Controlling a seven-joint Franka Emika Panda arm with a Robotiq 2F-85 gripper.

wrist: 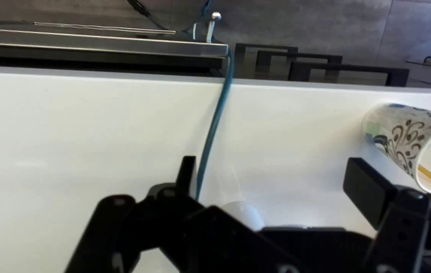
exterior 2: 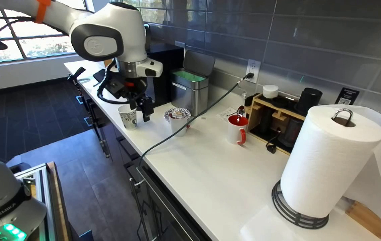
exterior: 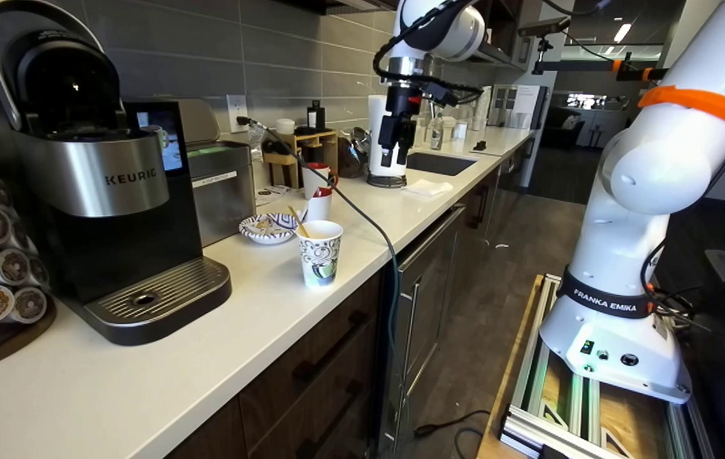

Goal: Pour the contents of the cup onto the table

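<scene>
The cup (exterior: 320,260) is a white paper cup with a swirl pattern, upright near the front edge of the off-white countertop (exterior: 133,382) with a yellowish stick in it. It also shows in an exterior view (exterior 2: 128,117) and at the right of the wrist view (wrist: 397,132). What else it holds I cannot tell. My gripper (wrist: 274,176) is open with nothing between its fingers, above the counter and to one side of the cup. In the wrist view the cup lies beyond the right finger. The gripper also shows in both exterior views (exterior: 394,153) (exterior 2: 142,108).
A teal cable (exterior 2: 190,121) runs across the counter from the wall outlet and over the front edge. Near the cup are a white mug (exterior 2: 177,126), a patterned bowl (exterior: 265,238) and the coffee machine (exterior: 107,175). A red-lined mug (exterior 2: 235,131) and paper-towel roll (exterior 2: 327,164) stand farther along.
</scene>
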